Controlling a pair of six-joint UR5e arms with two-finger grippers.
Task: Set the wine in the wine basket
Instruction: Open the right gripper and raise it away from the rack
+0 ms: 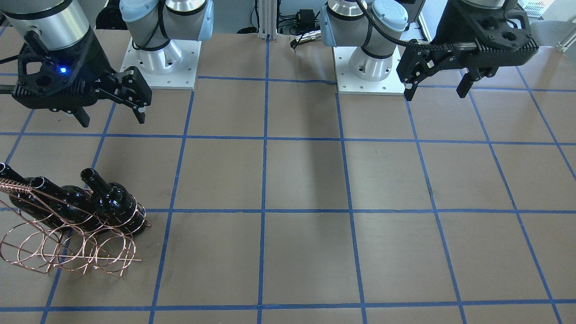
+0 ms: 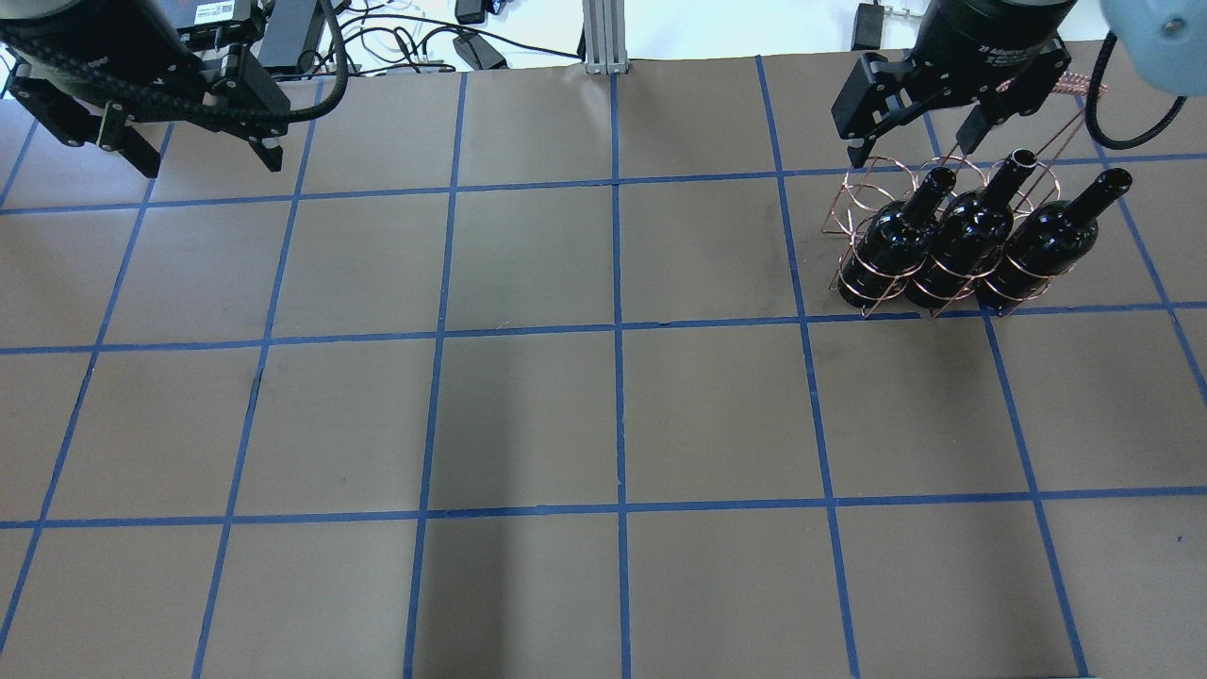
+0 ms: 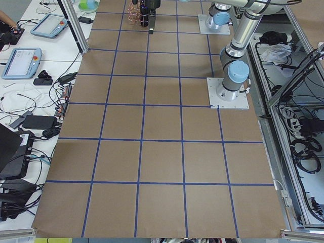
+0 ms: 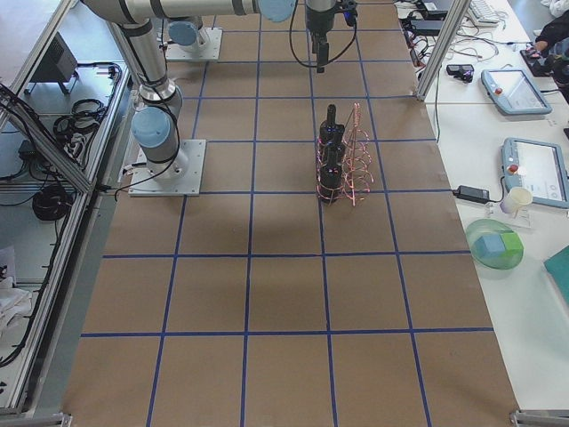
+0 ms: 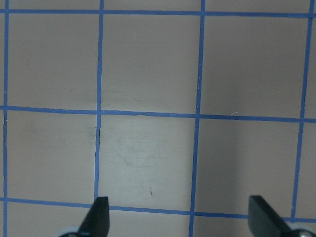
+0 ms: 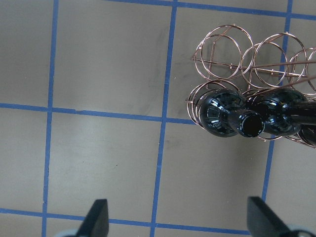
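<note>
I see three wine bottles (image 2: pixel 962 236) standing upright, side by side and touching, each in its own ring of the basket (image 1: pixel 72 245). They fill the row of rings on the robot's side. The basket sits on the table (image 2: pixel 613 415) well over on the robot's right, towards the operators' edge. Its twisted handle (image 1: pixel 15 184) rises past the bottle necks. In the side view from the right the bottles overlap, so there I can only make out what looks like a single dark column beside the copper wire.

The right fingers (image 6: pixel 97 217) are spread wide and hold nothing. They hang above the table just beyond the basket, and the wrist camera looks straight down on one bottle's open mouth (image 6: pixel 252 125).

The left fingers (image 5: pixel 98 217) are also spread wide and hold nothing. They hover on the robot's left, well apart from the basket, over brown table crossed by blue tape lines (image 5: pixel 198 116).
</note>
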